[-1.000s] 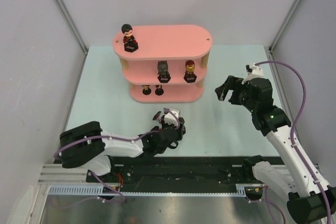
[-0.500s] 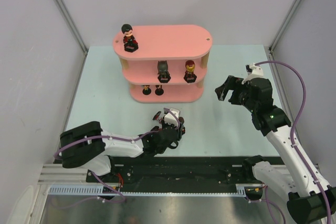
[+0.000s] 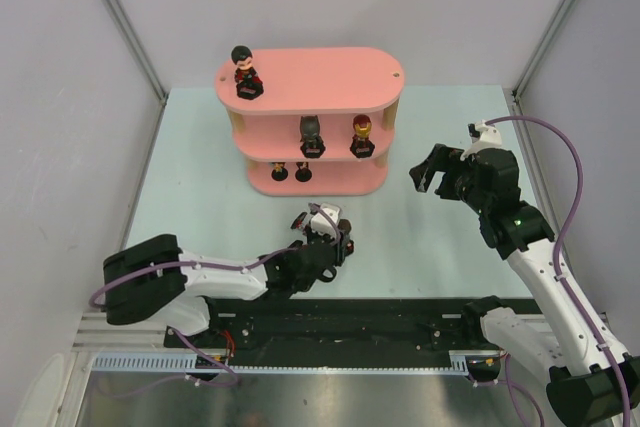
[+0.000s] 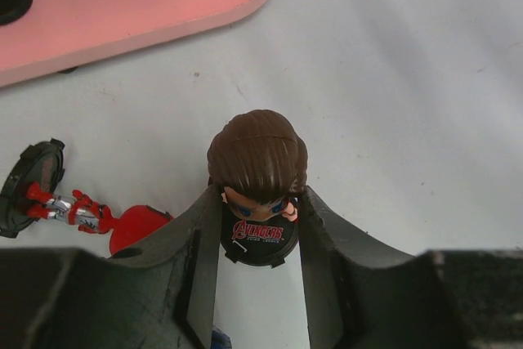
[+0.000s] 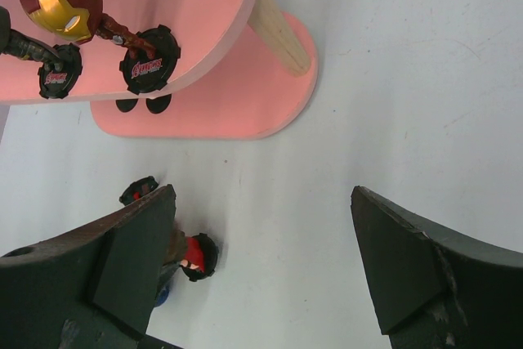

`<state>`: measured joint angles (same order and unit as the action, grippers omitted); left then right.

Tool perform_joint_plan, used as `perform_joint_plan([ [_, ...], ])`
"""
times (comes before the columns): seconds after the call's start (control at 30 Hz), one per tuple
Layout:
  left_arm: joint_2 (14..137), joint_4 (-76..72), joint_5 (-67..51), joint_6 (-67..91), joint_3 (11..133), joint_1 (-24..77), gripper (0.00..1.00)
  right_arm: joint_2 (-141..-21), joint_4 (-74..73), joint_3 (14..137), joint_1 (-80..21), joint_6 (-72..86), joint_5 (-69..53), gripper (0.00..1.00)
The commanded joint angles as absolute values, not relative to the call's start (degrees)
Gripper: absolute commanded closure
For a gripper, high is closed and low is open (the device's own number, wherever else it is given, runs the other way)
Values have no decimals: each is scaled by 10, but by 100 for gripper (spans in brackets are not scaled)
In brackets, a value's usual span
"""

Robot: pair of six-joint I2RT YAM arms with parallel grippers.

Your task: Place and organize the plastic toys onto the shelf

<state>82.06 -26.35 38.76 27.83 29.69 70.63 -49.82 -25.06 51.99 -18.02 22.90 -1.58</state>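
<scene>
A brown-haired figurine (image 4: 257,161) stands upright on the table on its black base, just before the pink shelf (image 3: 320,79). My left gripper (image 4: 257,199) is shut on it, both fingers pressing the sides of the head. A red figurine (image 4: 73,210) lies on its side to the left of it. On the shelf stand a dark-haired figurine (image 3: 243,69) on the top board, and a black one (image 3: 311,134) and a red-gold one (image 3: 362,133) on the middle board. My right gripper (image 5: 261,202) hangs open and empty over the table, right of the shelf.
Two small dark figurines (image 3: 291,173) stand on the shelf's bottom board. A bit of something blue (image 5: 161,293) shows under the left gripper. Grey walls close in the table (image 3: 450,127) on three sides. The arm bases and a black rail lie along the near edge.
The left jaws have narrowed onto the brown-haired figurine's head, and the left arm has shifted slightly. The right arm has not moved.
</scene>
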Motion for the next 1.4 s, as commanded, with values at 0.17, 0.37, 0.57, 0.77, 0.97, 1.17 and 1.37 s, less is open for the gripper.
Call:
perform_joint_plan([
  [0.17,723,-237,415,255,338,709,59,-497,-239,529,-178,236,-23,6],
  [0.37,654,-102,503,243,403,708,59,-502,-236,529,-179,237,-26,6],
  [0.57,593,-26,545,234,435,680,59,-503,-231,528,-180,238,-30,7],
  [0.77,533,68,539,257,464,611,59,-498,-236,529,-179,238,-24,7],
  [0.97,522,32,498,175,483,539,58,-501,-236,528,-179,239,-25,7],
  [1.17,546,-18,446,120,504,474,58,-498,-240,528,-179,236,-18,6],
  [1.37,576,-76,406,82,511,439,58,-497,-241,529,-180,233,-17,7],
])
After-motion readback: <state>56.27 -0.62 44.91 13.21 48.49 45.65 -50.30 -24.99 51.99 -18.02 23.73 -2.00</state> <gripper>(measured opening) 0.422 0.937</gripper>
